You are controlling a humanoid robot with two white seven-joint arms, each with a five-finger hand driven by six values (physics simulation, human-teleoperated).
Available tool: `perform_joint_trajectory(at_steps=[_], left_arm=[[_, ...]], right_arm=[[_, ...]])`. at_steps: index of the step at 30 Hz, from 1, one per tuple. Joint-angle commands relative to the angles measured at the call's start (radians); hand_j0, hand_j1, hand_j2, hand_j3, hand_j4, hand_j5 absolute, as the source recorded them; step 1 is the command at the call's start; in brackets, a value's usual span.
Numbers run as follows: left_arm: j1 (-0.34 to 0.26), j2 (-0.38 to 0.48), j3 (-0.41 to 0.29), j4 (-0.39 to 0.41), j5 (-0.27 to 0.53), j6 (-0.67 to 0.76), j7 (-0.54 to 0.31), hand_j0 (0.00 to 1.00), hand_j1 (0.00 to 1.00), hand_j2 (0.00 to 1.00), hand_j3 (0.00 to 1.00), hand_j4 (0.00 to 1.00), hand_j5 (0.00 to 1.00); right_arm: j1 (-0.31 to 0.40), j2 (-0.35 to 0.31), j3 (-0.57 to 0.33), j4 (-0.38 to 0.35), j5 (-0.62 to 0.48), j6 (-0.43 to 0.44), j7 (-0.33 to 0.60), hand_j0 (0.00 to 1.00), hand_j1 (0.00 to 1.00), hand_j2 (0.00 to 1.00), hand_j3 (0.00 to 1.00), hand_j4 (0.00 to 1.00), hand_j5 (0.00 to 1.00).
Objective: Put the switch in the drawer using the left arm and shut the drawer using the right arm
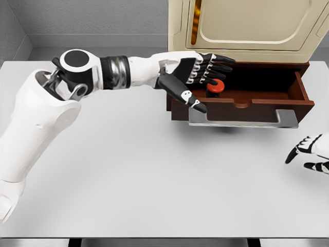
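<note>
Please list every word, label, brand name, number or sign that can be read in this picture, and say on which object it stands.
None: no text, number or sign can be read anywhere.
The cabinet, the open drawer, the red switch, the table, the left hand and the right hand carry no visible lettering.

The drawer (241, 100), right of centre, looks like dark reddish-brown wood with a low sheen; its handle (241, 122) is smooth grey metal. The cabinet (247, 25) at upper right is glossy cream plastic. The switch (215, 86) looks like shiny red plastic. The table (128, 170) is matt pale grey. The left arm (46, 113) has smooth white shells.
</note>
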Motion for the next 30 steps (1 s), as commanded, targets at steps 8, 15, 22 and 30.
perform_joint_trajectory(at_steps=[8, 15, 22, 30], left_arm=[[0.0, 0.004, 0.002, 0.045, 0.008, 0.0, 0.0, 1.0, 1.0, 1.0, 1.0, 1.0, 1.0], [0.005, 0.036, 0.002, 0.045, 0.008, 0.0, 0.0, 1.0, 1.0, 1.0, 1.0, 1.0, 1.0], [0.009, 0.04, 0.002, 0.045, 0.008, 0.0, 0.0, 1.0, 1.0, 1.0, 1.0, 1.0, 1.0], [0.017, 0.097, 0.003, 0.043, 0.009, 0.0, 0.0, 1.0, 1.0, 1.0, 1.0, 1.0, 1.0]], right_arm=[[0.021, 0.033, -0.054, 0.001, -0.006, 0.003, 0.0, 0.6, 0.6, 0.6, 0.6, 0.6, 0.6], [0.021, 0.036, -0.087, -0.001, -0.007, 0.003, 0.0, 0.59, 0.59, 0.59, 0.59, 0.59, 0.59], [0.021, 0.036, -0.104, -0.001, -0.012, 0.003, 0.0, 0.58, 0.58, 0.58, 0.58, 0.58, 0.58], [0.021, 0.036, -0.117, -0.001, -0.015, 0.003, 0.0, 0.58, 0.58, 0.58, 0.58, 0.58, 0.58]])
